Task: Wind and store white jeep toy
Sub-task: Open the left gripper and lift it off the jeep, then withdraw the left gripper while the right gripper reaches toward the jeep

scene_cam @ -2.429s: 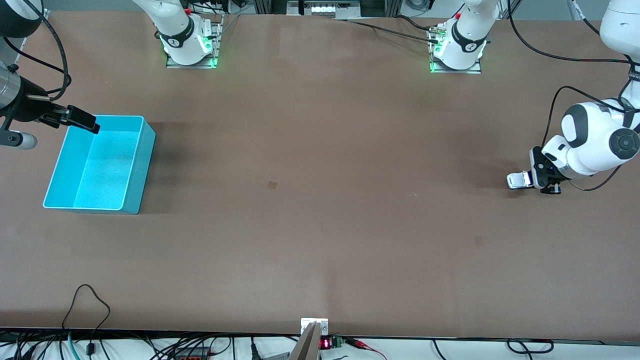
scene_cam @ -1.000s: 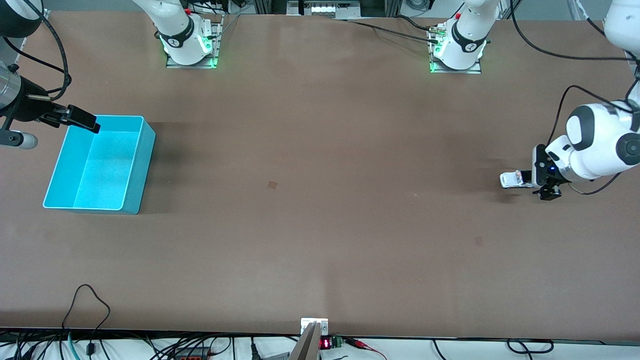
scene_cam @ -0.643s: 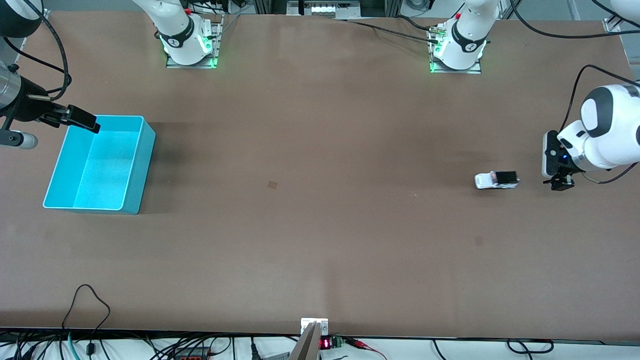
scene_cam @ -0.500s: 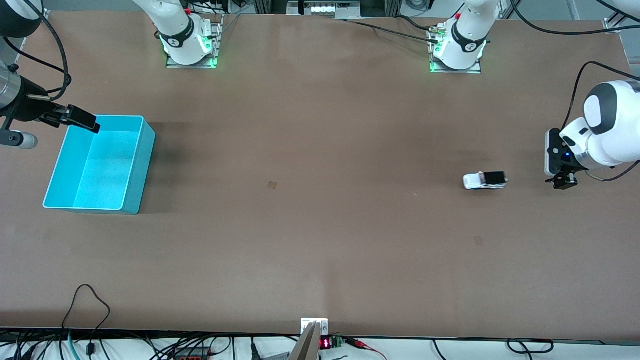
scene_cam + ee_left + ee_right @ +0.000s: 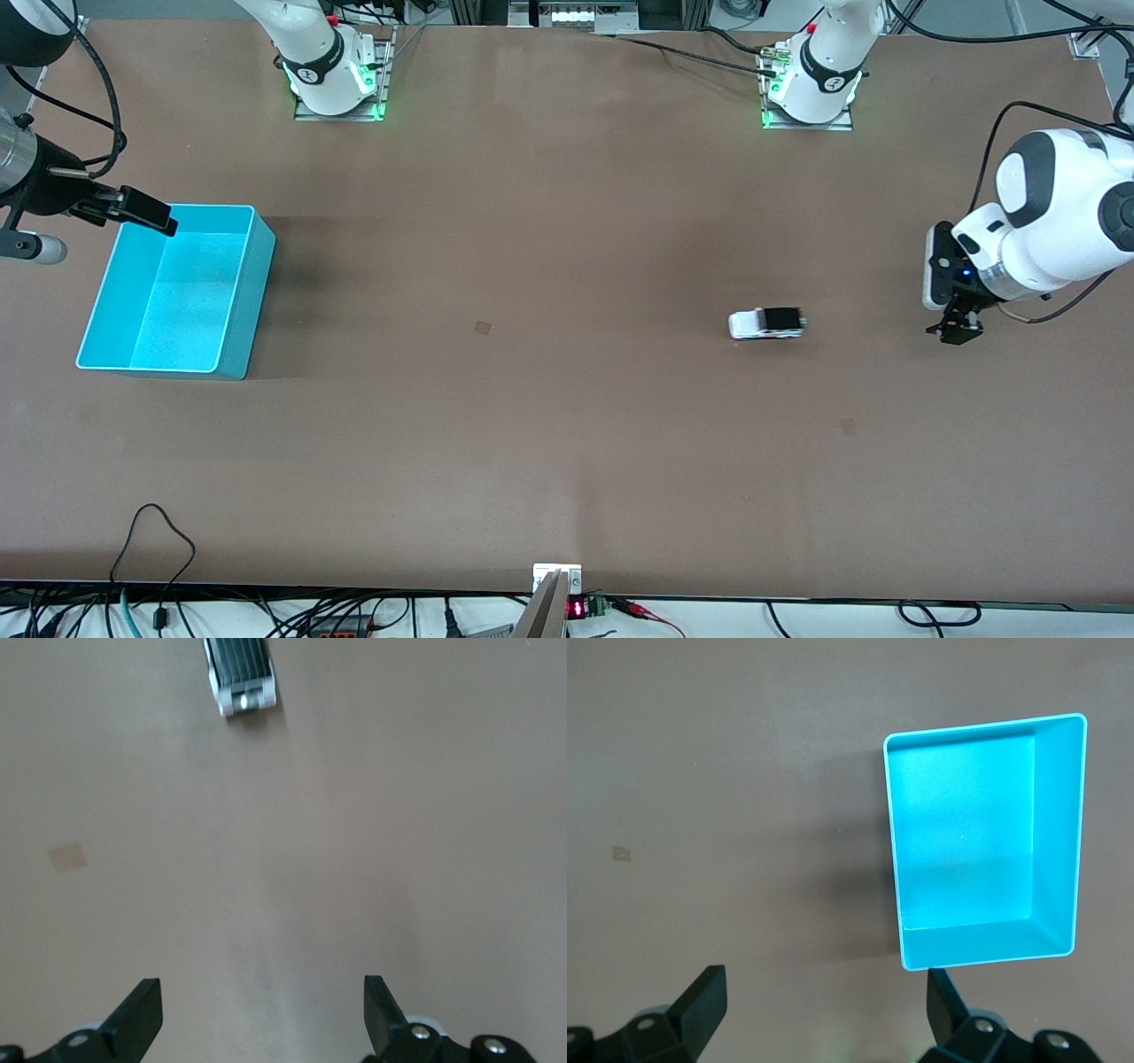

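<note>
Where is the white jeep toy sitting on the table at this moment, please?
The white jeep toy stands alone on the table toward the left arm's end, apart from the open left hand.

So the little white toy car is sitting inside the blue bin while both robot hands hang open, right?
Not quite. The front view shows the toy car out on the bare table, toward the left arm's end, nowhere near the blue bin. Both the left hand and right hand are indeed open.
</note>
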Available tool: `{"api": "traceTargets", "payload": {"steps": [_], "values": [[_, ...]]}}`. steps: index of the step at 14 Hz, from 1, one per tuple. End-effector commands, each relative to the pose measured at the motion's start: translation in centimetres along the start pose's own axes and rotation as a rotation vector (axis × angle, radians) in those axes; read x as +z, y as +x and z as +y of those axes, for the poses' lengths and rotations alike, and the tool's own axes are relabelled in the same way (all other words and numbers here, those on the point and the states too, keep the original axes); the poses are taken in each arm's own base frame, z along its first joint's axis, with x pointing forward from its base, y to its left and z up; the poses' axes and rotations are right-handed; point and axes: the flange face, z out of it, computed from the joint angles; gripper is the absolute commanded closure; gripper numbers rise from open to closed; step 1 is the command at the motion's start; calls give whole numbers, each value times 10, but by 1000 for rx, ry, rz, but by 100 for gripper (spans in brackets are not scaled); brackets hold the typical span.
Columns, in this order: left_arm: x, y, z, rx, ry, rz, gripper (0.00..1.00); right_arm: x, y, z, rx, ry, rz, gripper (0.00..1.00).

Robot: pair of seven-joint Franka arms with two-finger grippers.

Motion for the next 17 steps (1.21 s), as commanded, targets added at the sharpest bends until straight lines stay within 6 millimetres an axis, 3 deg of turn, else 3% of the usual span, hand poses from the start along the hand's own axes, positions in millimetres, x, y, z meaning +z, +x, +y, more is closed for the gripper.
{"api": "traceTargets", "payload": {"steps": [1, 5, 15, 17], "values": [[-37, -2, -11, -11, 30, 13, 0, -3, -3, 2, -15, -7, -4, 0], [-66, 13, -23, -69, 17, 36, 0, -3, -2, 3, -12, -7, -3, 0], [-81, 71, -42, -453, 31, 39, 0, 2, 3, 2, -13, -8, -6, 0], [-87, 74, -45, -567, 42, 44, 0, 2, 3, 1, -15, -5, -4, 0]]}}
